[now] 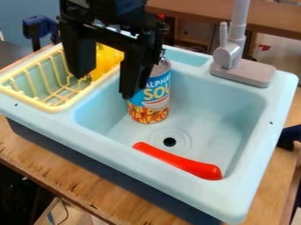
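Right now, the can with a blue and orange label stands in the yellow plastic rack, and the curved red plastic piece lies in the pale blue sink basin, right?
No: the camera view shows the can standing in the basin, not the rack; the red piece does lie in the basin.

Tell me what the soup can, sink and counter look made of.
Soup can: probably metal, bare grey above its printed label, though plastic is possible.
Sink: apparently plastic, satin-smooth, with rounded, moulded-looking edges.
Counter: wood, perhaps plywood, fairly matt, with visible grain and a rough, chipped edge.
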`<state>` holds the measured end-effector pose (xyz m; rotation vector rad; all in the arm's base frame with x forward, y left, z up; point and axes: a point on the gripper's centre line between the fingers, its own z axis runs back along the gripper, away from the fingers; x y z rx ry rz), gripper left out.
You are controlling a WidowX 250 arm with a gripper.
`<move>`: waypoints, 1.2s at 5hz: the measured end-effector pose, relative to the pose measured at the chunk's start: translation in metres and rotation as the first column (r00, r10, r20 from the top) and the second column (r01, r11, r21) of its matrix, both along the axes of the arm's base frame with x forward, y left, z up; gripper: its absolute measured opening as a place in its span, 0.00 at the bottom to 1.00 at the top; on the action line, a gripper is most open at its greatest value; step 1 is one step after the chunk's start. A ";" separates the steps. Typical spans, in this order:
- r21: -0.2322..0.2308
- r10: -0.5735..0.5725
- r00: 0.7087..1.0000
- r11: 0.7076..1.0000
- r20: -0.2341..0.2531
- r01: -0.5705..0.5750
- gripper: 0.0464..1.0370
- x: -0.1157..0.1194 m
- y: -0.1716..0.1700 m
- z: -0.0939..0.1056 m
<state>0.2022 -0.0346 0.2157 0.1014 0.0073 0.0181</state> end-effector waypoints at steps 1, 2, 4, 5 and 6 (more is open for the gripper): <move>0.004 0.013 1.000 1.000 -0.012 -0.013 0.97 0.000 0.000 -0.005; -0.058 0.239 0.962 0.971 0.136 -0.233 0.97 0.015 0.008 -0.011; -0.180 0.686 0.722 0.725 0.095 -0.665 0.97 0.038 0.023 -0.041; -0.086 0.849 0.524 0.528 0.073 -0.845 0.97 0.050 0.024 -0.050; -0.042 0.890 0.444 0.450 0.105 -0.892 0.97 0.057 0.002 -0.049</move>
